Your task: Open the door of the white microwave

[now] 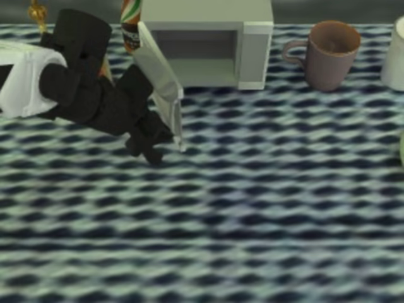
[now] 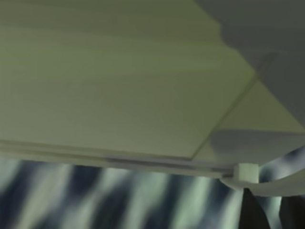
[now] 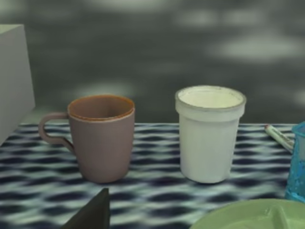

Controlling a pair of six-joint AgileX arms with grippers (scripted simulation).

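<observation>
Door of the white microwave stands swung out from the cabinet toward the bench's front, hinged at the cabinet's left side, leaving the pale grey cavity exposed. The microwave sits at the bench's far edge, at the centre. Left gripper is at the door's free outer edge, by the handle bar; whether its jaws are closed on the handle or merely against it cannot be told. Left wrist view is filled by the door's flat panel seen close up, with patterned bench surface beneath. Right arm is outside the top view; one of its fingers shows in the right wrist view. Brown mug stands right of the microwave, apart from it, with a white cup beside it.
</observation>
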